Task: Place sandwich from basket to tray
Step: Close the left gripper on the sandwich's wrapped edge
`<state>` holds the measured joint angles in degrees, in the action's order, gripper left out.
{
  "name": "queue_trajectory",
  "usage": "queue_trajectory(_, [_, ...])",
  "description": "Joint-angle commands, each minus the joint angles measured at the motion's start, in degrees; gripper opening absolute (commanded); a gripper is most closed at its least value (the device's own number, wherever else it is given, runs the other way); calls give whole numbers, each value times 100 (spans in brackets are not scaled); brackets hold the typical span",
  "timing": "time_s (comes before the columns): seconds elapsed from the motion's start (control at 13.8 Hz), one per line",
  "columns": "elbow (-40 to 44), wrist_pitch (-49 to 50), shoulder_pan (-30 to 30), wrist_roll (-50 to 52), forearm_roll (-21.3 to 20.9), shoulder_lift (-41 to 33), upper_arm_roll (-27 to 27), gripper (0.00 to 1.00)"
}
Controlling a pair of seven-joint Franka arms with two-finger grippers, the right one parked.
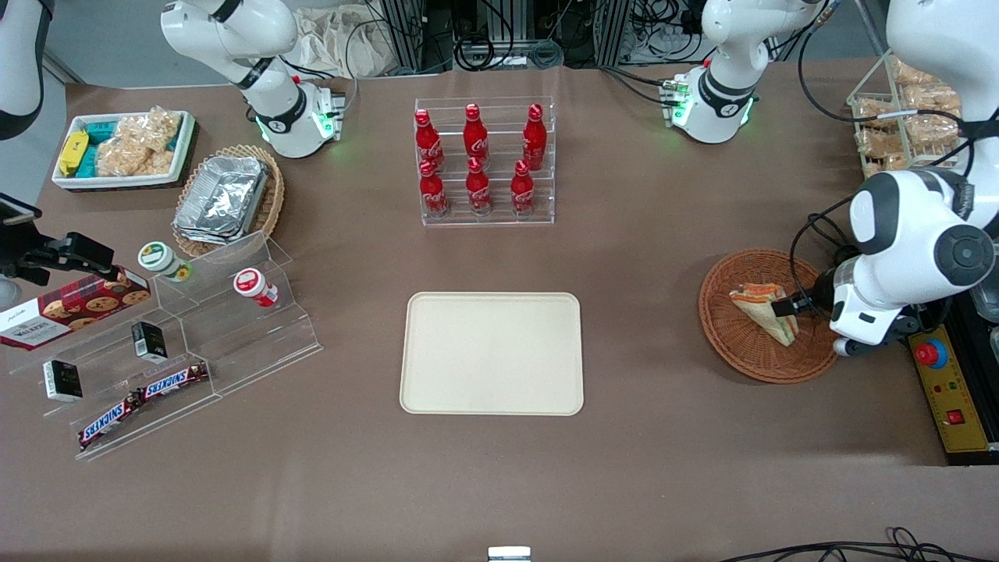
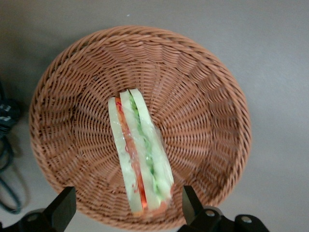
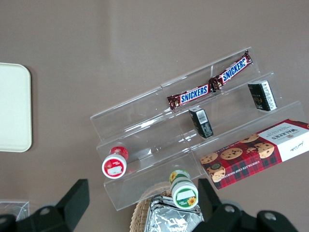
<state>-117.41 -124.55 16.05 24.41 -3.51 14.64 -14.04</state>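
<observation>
Six red cola bottles [image 1: 478, 160] in clear rack, Snickers bars [image 3: 210, 85] & cookie box [image 3: 256, 153] on acrylic steps [image 1: 187, 343].

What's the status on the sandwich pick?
Gripper open, above sandwich in basket. Not gripped. Tray bare, nothing between.

- left arm [image 1: 913, 234]: glossy white shell, dark grey round joint caps, black cable along it
- gripper [image 2: 128, 212]: black fingers, wedge-shaped, screws at their bases
- white base [image 1: 714, 101] with black ring, green lights
</observation>
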Motion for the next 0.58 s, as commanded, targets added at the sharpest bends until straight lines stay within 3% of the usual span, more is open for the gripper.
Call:
queue_trajectory(0.0, [-440,-700,38,581,43,29,-20,99])
queue_trajectory(0.36, [-845,-1386,38,758,34,276,-20,99])
queue_trajectory(0.43, [-863,-1466,29,758,26,302,-20,96])
queue_trajectory(0.51, [-854,-1467,38,758,17,328,-20,81])
